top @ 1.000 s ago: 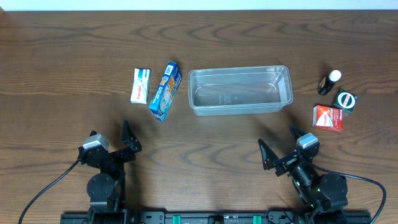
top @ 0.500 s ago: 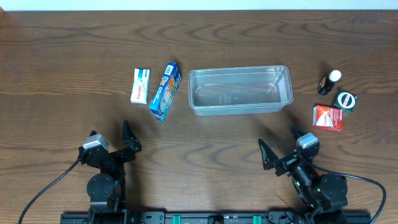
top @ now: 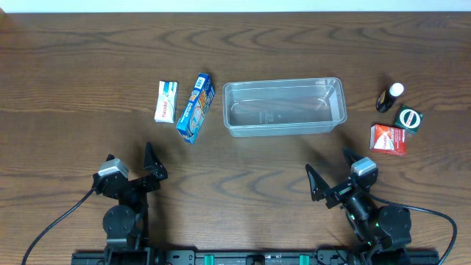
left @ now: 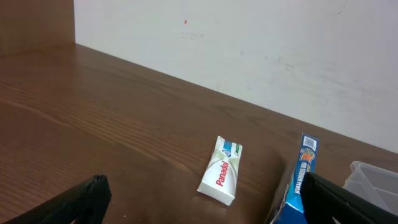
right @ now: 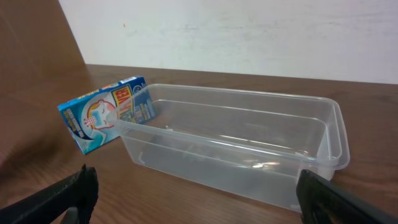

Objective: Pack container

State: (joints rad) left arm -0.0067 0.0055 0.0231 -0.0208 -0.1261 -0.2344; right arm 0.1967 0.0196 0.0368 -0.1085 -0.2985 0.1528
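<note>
The clear plastic container [top: 284,107] lies empty mid-table, also seen in the right wrist view [right: 236,146]. Left of it a blue box [top: 195,107] stands on edge, and a white Panadol box [top: 167,101] lies flat further left; both show in the left wrist view, the white box [left: 221,170] and the blue box [left: 300,180]. Right of the container sit a red box [top: 388,138], a green box with a round white logo and a small dark bottle [top: 389,97]. My left gripper [top: 129,162] and right gripper [top: 329,171] are open near the front edge, holding nothing.
A white wall [left: 249,43] rises behind the table's far edge. Black cables [top: 51,224] run from both grippers out to the sides.
</note>
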